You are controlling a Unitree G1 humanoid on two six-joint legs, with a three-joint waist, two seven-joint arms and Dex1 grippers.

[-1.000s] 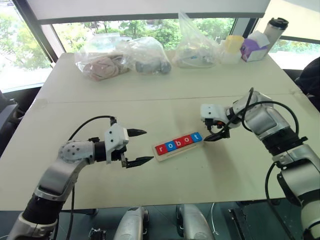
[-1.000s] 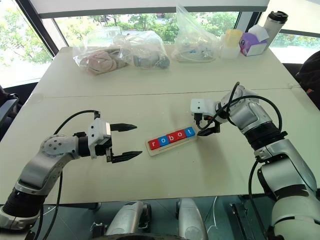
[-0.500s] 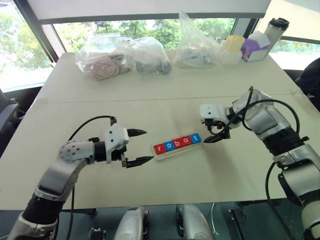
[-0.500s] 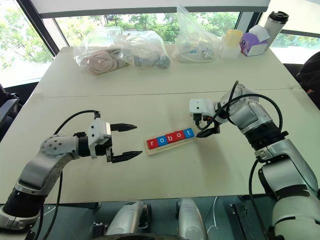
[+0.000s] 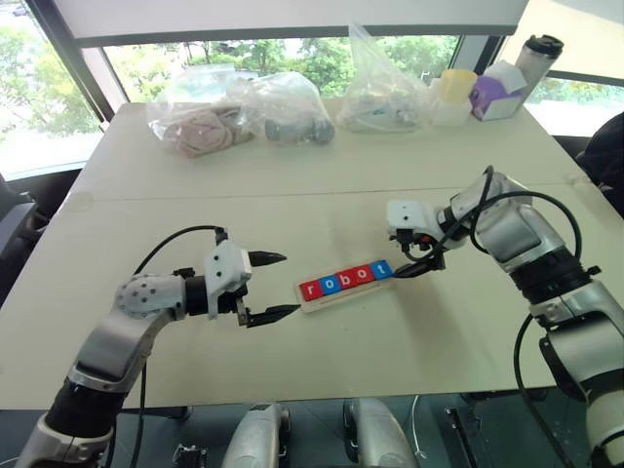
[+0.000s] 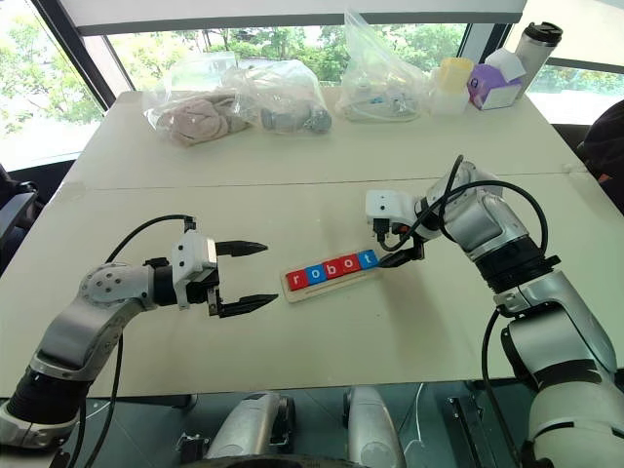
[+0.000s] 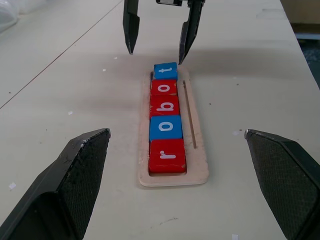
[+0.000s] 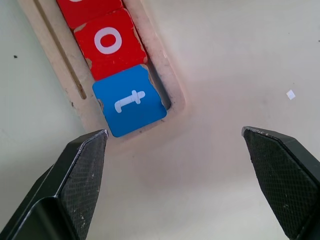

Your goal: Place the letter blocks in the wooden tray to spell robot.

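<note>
The right wrist view shows the blue t block (image 8: 131,102) overhanging the wooden tray (image 8: 172,95); both hands (image 5: 270,287) (image 5: 417,261) gape empty over the pale tabletop (image 5: 322,361).

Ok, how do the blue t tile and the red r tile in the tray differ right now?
The small blue square t tile sits at the end of the pale wooden tray nearest the right pincer; the small red square r tile sits at the opposite end, nearest the left pincer. The t tile lies slightly skewed, one corner over the rim; the r tile lies square. Both are flat, with white lowercase letters.
</note>
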